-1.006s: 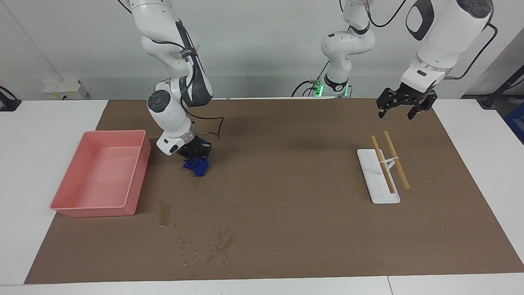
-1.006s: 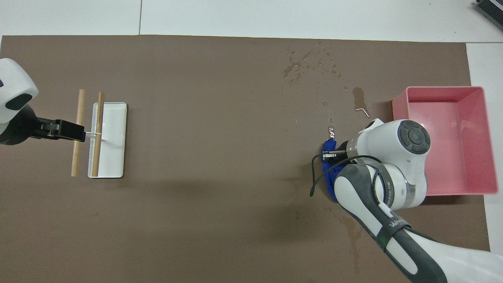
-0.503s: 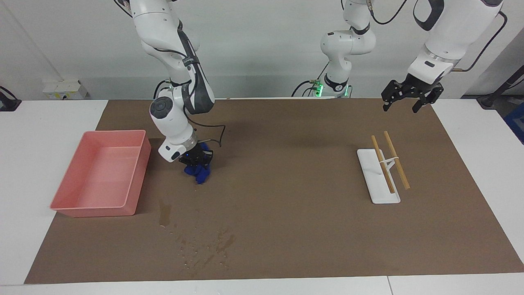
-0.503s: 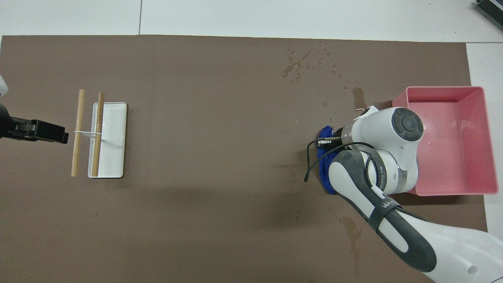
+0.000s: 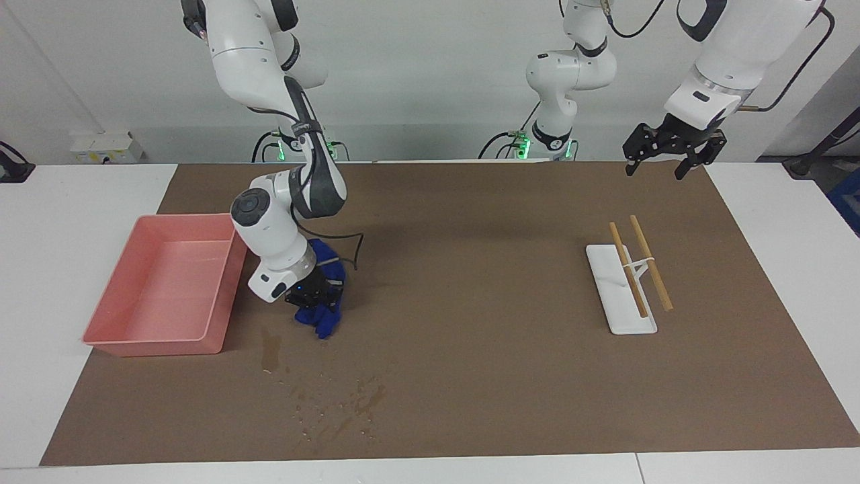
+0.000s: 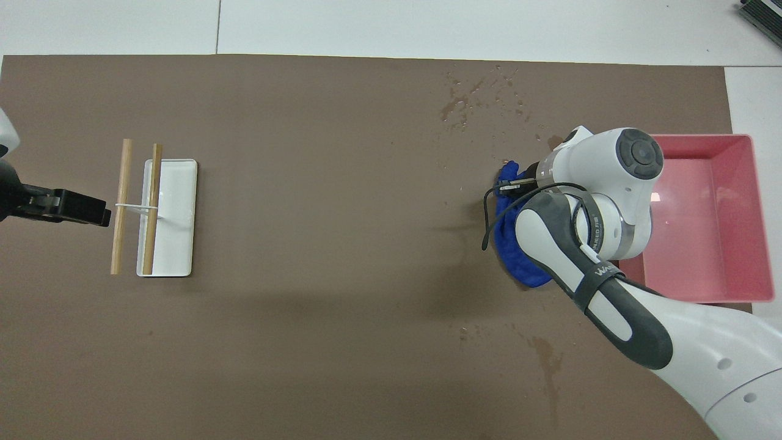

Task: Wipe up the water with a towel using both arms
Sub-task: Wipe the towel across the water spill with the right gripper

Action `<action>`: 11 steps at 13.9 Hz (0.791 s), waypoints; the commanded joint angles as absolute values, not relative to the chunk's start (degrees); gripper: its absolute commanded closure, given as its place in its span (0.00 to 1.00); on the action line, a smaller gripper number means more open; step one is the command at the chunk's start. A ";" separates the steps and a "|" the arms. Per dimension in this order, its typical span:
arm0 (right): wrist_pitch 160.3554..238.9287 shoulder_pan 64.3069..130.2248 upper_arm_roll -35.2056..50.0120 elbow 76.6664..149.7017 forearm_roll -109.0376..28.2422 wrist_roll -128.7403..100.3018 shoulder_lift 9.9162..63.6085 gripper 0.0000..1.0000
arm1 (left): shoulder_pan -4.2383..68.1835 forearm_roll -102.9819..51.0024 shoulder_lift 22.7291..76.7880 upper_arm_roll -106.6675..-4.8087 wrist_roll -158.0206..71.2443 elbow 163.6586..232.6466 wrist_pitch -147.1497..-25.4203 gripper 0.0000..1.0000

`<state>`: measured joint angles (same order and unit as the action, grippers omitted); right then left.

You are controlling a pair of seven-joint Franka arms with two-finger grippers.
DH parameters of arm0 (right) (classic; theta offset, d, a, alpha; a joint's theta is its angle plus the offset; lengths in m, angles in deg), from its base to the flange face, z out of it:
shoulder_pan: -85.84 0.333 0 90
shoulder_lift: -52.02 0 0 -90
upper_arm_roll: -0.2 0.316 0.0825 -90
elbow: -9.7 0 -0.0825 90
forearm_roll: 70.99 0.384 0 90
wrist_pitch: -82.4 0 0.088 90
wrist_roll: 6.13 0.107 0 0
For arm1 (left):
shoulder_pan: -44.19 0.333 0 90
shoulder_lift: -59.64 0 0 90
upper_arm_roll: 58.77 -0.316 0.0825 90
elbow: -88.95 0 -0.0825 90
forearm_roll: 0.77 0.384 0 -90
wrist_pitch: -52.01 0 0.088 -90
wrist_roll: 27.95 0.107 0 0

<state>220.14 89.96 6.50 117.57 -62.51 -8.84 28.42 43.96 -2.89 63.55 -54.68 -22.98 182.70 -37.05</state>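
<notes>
Right gripper (image 5: 310, 296) is clamped on a crumpled blue cloth towel (image 5: 325, 316), pressing it onto the brown mat (image 5: 470, 282) that covers the white counter (image 5: 40, 269). The towel sits just beside the pink rectangular plastic tray (image 5: 168, 339), at the right arm's end of the counter.

The water (image 5: 342, 407), a scatter of dark blotches and small shiny droplets, lies on the mat farther from the robots than the towel, near it but apart.

Left gripper (image 5: 672, 151) hangs with its fingers spread wide, holding nothing, high over the mat's left end. The arm waits. A white flat rack carrying two wooden sticks (image 5: 635, 275) lies at that end of the mat.
</notes>
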 commanded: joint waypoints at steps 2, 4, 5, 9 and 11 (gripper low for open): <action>220.38 87.08 6.79 111.48 -72.90 -12.10 23.89 1.00 | 44.01 -2.96 64.12 -53.93 -22.41 182.64 -35.36 0.00; 220.56 86.11 6.71 110.51 -74.58 -14.91 23.54 1.00 | 44.19 -2.96 64.21 -54.02 -22.41 183.00 -35.70 0.00; 220.65 85.41 6.71 110.16 -75.55 -16.75 23.28 1.00 | 44.54 -2.96 64.21 -54.11 -22.41 183.08 -35.88 0.00; 220.82 84.26 6.79 109.89 -77.05 -18.88 23.10 1.00 | 44.54 -2.96 64.21 -54.11 -22.41 183.08 -35.88 0.00; 220.82 85.05 6.88 111.20 -76.09 -17.92 23.10 1.00 | 44.45 -2.96 64.21 -54.11 -22.41 183.09 -35.88 0.00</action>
<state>220.14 84.80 6.38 111.33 -75.48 -18.15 24.30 43.98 -2.89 63.55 -54.33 -22.98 182.72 -36.52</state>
